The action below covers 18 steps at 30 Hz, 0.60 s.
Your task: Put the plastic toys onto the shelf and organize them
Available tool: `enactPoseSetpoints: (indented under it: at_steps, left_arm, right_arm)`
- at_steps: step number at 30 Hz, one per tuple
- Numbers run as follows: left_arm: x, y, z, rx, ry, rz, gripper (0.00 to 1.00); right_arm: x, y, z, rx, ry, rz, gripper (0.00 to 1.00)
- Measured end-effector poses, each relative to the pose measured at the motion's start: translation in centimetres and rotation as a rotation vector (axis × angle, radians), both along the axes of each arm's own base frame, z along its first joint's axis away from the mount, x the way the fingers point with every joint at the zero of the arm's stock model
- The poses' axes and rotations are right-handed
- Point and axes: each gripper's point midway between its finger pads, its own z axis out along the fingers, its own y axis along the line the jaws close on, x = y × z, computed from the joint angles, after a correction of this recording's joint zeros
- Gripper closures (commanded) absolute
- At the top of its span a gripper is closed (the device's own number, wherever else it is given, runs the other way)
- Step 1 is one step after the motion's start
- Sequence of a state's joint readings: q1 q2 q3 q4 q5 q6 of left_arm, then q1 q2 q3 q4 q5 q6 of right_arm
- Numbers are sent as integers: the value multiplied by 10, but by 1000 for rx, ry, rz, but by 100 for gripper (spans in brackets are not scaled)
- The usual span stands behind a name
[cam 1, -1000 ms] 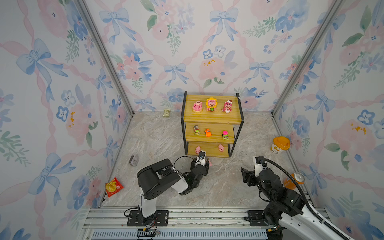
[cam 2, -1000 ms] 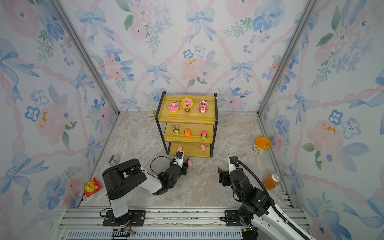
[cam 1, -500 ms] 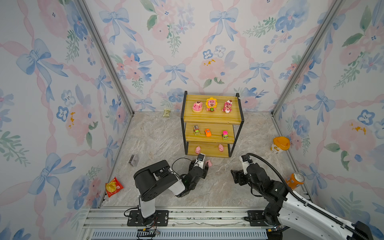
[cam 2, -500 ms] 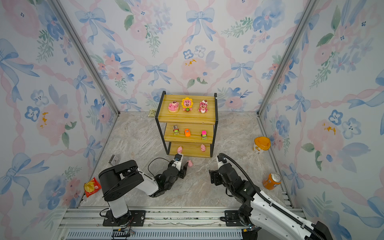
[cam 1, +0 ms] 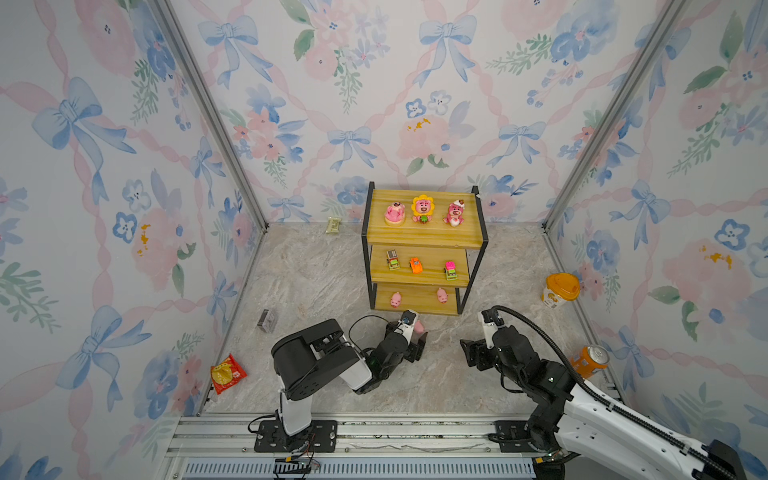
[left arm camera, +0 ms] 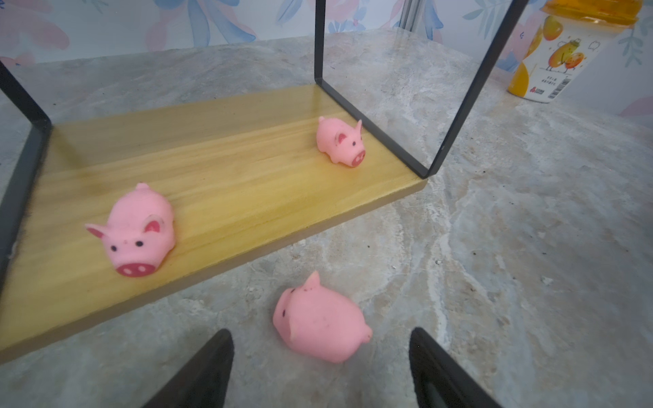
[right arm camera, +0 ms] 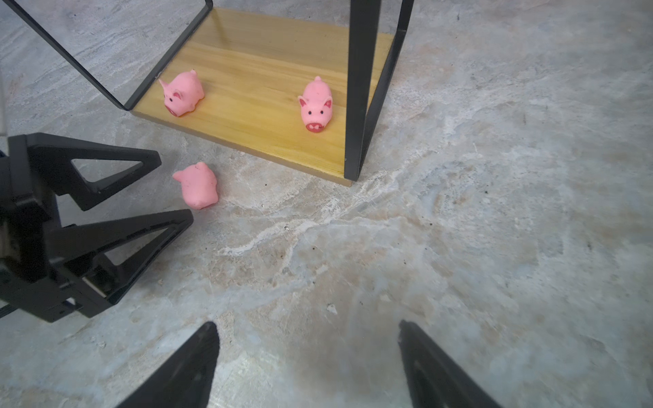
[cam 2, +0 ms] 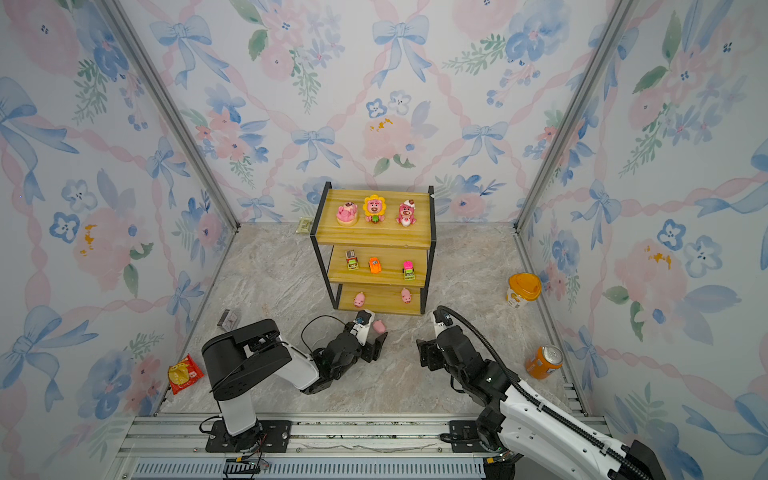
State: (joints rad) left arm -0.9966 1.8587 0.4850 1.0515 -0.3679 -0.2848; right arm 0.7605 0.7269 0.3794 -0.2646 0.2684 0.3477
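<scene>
1. Both top views show the whole shelf [cam 1: 424,239]. Three pink bears [cam 1: 423,209] stand on the top board and three little cars [cam 1: 414,265] sit on the middle board. The left pig [cam 1: 395,299] and the right pig [cam 1: 441,295] stand on the bottom board. The wrist views show only that bottom board.
2. Only the top views show the red snack bag [cam 1: 227,372] at the far left and the orange can [cam 1: 589,360] at the far right.
3. The wrist views show the third pig [left arm camera: 319,318] best. It lies on its side on the floor [right arm camera: 494,247], just in front of the bottom board and not on the shelf. In both top views it is only a small pink spot.
4. The left claw [left arm camera: 319,333] is spread wide and grips nothing. The third pig lies just ahead of its tips.
5. The right claw [right arm camera: 307,324] is spread wide too. It is empty, with bare floor in front of it.
6. The left arm stretches low toward the front of the shelf, with its claw down by the floor. The right arm is bent and comes in from the right. Its claw points toward the left claw and is well apart from it.
</scene>
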Motion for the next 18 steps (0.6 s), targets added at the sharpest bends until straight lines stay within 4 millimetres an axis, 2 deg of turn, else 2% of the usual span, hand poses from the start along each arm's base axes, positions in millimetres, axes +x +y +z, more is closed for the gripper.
enactPoseSetpoints:
  at_steps: [6,10,14,18]
  left_arm:
    - [9,-16,-5,-10,13,-4,21]
    - [15,-25,0,-23,5,-4,29]
    - [16,-27,1,-29,7,-1,35]
    - [16,-25,-3,-19,16,2,36]
  right_arm:
    - [0,0,1,1,-2,0,17]
    - [-1,-1,2,5,-6,0,17]
    - [-1,-1,5,13,-14,0,17]
    - [-1,-1,5,13,-15,-1,17]
